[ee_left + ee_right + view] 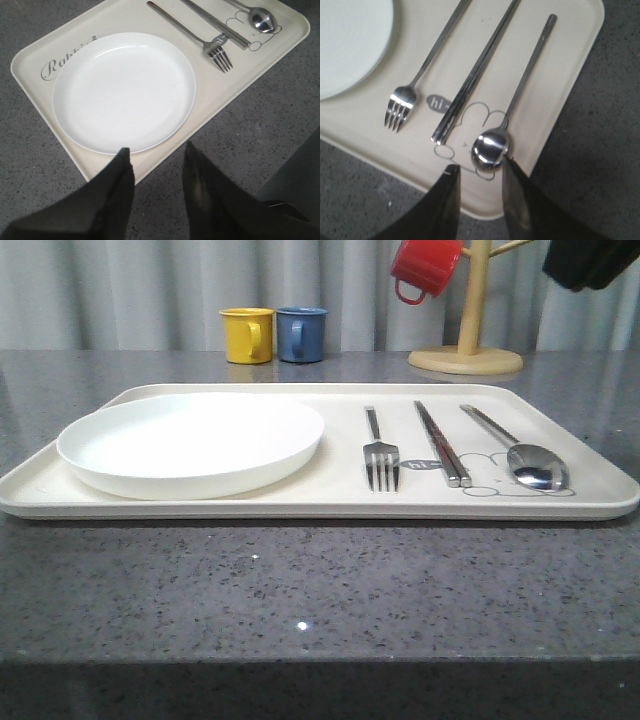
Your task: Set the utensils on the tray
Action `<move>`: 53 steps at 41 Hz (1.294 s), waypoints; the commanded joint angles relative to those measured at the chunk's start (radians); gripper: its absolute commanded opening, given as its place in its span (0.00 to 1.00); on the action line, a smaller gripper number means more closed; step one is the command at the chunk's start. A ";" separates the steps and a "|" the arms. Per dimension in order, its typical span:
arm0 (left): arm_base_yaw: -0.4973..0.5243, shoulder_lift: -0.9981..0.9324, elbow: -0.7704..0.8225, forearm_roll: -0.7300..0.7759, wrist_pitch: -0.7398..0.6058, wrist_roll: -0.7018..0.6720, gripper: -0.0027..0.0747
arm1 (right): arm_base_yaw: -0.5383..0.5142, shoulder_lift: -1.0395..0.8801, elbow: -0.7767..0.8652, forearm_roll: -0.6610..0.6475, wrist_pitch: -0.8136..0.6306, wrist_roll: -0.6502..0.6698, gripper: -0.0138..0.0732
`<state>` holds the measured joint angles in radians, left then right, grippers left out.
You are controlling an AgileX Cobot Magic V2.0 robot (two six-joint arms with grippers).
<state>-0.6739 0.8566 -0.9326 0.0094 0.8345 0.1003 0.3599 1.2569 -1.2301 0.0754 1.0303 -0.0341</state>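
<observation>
- Lying side by side on tray [600, 475]: fork [381, 455], chopsticks [442, 443], spoon [530, 460], right of plate [190, 445].
- Left gripper [157, 167], right gripper [480, 182]: both parted, empty.
- Cutlery likely light, stiff, slippery; pinch mid-handle.

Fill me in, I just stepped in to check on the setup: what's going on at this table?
A two-armed robot has its arms over a cream tray. The fork, chopsticks and spoon lie side by side on the tray, to the right of a white plate. Neither arm holds anything: the left gripper hangs open near the plate, the right gripper open by the spoon's bowl. Mugs and a mug stand sit behind.
</observation>
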 commanded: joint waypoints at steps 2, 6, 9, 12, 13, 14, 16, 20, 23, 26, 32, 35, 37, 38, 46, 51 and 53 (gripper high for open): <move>-0.009 -0.003 -0.025 -0.002 -0.069 -0.008 0.33 | 0.032 -0.158 0.067 -0.030 -0.025 -0.014 0.44; -0.009 -0.003 -0.025 -0.002 -0.069 -0.008 0.33 | 0.035 -0.269 0.151 -0.029 -0.026 -0.014 0.44; -0.009 -0.003 -0.025 -0.002 -0.069 -0.008 0.33 | 0.035 -0.362 0.213 -0.029 -0.037 -0.014 0.44; -0.009 -0.003 -0.025 -0.002 -0.069 -0.008 0.33 | 0.035 -0.443 0.269 -0.029 -0.051 -0.014 0.44; -0.009 -0.003 -0.025 -0.002 -0.069 -0.008 0.33 | 0.035 -0.470 0.285 -0.027 -0.054 -0.014 0.44; -0.009 -0.003 -0.025 -0.002 -0.069 -0.008 0.33 | 0.035 -0.497 0.301 -0.027 -0.056 -0.014 0.44; -0.009 -0.003 -0.025 -0.002 -0.069 -0.008 0.33 | 0.035 -0.557 0.337 -0.028 -0.059 -0.014 0.44; -0.009 -0.003 -0.025 -0.002 -0.069 -0.008 0.33 | 0.035 -0.678 0.406 -0.033 -0.074 -0.014 0.44; -0.009 -0.003 -0.025 -0.002 -0.069 -0.008 0.33 | 0.035 -0.759 0.453 -0.040 -0.093 -0.014 0.44; -0.009 -0.003 -0.025 -0.002 -0.069 -0.008 0.33 | 0.035 -0.834 0.493 -0.040 -0.111 -0.014 0.44; -0.009 -0.003 -0.025 -0.002 -0.069 -0.008 0.33 | 0.035 -0.962 0.549 -0.040 -0.115 -0.014 0.41; -0.009 -0.003 -0.025 -0.002 -0.071 -0.008 0.33 | 0.035 -1.006 0.566 -0.040 -0.113 -0.014 0.30; -0.009 -0.003 -0.025 -0.002 -0.070 -0.008 0.33 | 0.035 -1.023 0.569 -0.040 -0.109 -0.014 0.20; -0.009 -0.003 -0.025 -0.002 -0.070 -0.008 0.33 | 0.035 -1.028 0.570 -0.040 -0.106 -0.014 0.14; -0.009 -0.003 -0.025 0.005 -0.074 -0.003 0.08 | 0.035 -1.031 0.570 -0.035 -0.097 -0.014 0.08; -0.009 -0.003 -0.025 0.007 -0.074 -0.003 0.01 | 0.035 -1.031 0.570 -0.035 -0.097 -0.014 0.08; -0.009 -0.003 -0.025 0.007 -0.074 -0.003 0.01 | 0.035 -1.031 0.570 -0.035 -0.097 -0.014 0.08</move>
<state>-0.6739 0.8566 -0.9326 0.0146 0.8341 0.1003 0.3941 0.2147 -0.6362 0.0463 0.9963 -0.0383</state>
